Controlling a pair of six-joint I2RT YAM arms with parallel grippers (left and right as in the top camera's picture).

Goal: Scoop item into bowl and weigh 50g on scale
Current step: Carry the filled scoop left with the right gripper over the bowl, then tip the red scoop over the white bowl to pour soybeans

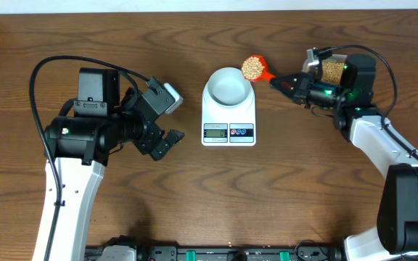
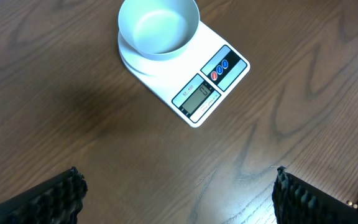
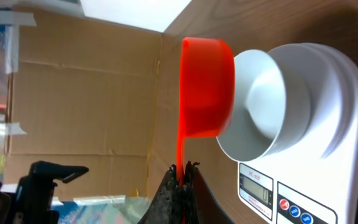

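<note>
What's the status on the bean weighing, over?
Left gripper open, idle beside scale. Right gripper shut on orange scoop, beans loaded, beside bowl. Bowl empty, on scale. Nothing in the way.

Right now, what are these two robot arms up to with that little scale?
The right gripper is shut on the handle of an orange-red plastic scoop filled with small round tan-yellow beans, holding it beside the rim of the small round white bowl. That bowl sits on the small white rectangular digital scale and looks empty. The left gripper hangs open over the brown wooden table to the left of the scale, holding nothing.
</note>
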